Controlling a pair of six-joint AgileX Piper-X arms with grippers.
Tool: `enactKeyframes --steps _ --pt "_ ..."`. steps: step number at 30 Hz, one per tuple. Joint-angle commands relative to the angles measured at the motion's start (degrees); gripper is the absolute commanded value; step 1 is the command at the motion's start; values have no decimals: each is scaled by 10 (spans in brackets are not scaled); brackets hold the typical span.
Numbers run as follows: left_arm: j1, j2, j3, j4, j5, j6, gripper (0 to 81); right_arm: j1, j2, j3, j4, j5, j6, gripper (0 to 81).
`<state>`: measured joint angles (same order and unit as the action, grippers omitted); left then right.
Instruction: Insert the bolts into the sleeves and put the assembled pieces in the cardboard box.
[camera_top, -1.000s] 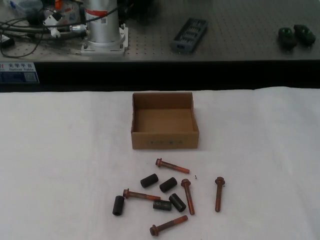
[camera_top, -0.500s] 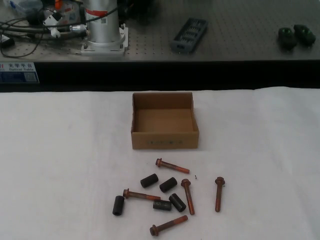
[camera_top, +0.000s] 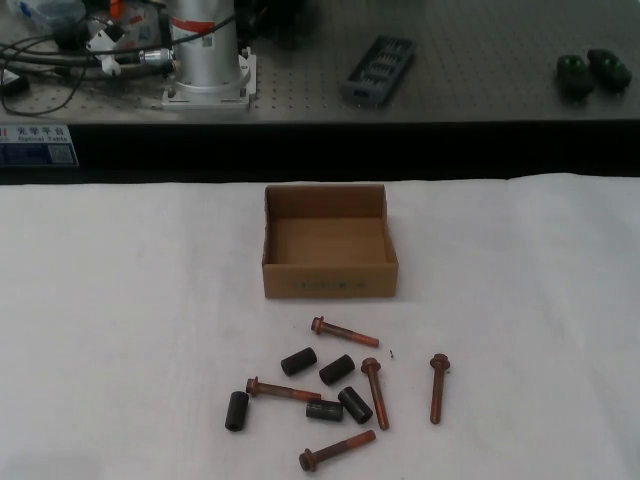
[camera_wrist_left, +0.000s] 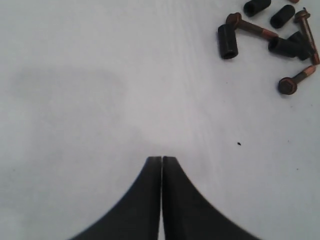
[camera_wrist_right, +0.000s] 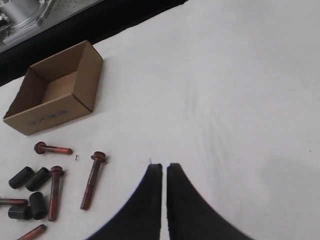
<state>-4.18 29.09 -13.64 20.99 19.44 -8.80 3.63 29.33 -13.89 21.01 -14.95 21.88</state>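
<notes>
**First speaker:** What is laid out on the counter (camera_top: 120, 330)?

**Second speaker:** An open cardboard box (camera_top: 330, 282) is seen near the counter's middle, and nothing is seen inside it. Between the box and the counter's near edge, five rust-coloured bolts (camera_top: 344, 332) and five black sleeves (camera_top: 298, 361) are scattered loose. No bolt is clearly seated in a sleeve.

**First speaker:** How are the pincers held?

**Second speaker:** The left pincer (camera_wrist_left: 161, 164) is closed on nothing, above bare covering on the side of the heap toward the counter's left edge. The right pincer (camera_wrist_right: 164, 170) is likewise closed and empty, on the side toward the right edge.

**First speaker:** Which pieces are best taken first?

**Second speaker:** The lone bolt (camera_top: 438, 387), lying apart toward the right edge, seems suited to the right pincer. The lone sleeve (camera_top: 236, 410), apart toward the left edge, seems suited to the left pincer. The middle pieces are crowded, some touching, and are better left for later.

**First speaker:** How is the step done well?

**Second speaker:** Each pincer must be opened before it is lowered. The bolt is probably best gripped just under its head, so that the threaded end is left free. The sleeve is best gripped across its outer wall, with both open ends unblocked. The two axes should be lined up before any push is made, since a tilted bolt may catch on the sleeve's rim.
</notes>
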Motion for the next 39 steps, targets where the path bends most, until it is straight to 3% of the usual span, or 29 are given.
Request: enactKeyframes --steps 1,7,13,22,32,36,39 --pt "0 12 -26 -20 -4 -1 6 -2 18 -16 -12 -29 -9 36" --pt "0 112 -84 -40 -4 -2 6 4 158 -109 -6 -54 -18 36" --pt "-13 210 -159 -40 -4 -18 6 69 252 -185 -12 -71 -100 36" --pt "-125 377 -280 -16 -64 -39 6 175 328 -243 -17 -71 -142 36" --pt "-191 535 -415 60 -133 -42 6 186 329 -243 20 -71 -139 36" --pt "-210 580 -454 80 -132 -41 6 186 329 -243 23 -71 -139 36" --pt "-222 591 -458 47 -90 -43 6 186 329 -243 23 -71 -139 36"
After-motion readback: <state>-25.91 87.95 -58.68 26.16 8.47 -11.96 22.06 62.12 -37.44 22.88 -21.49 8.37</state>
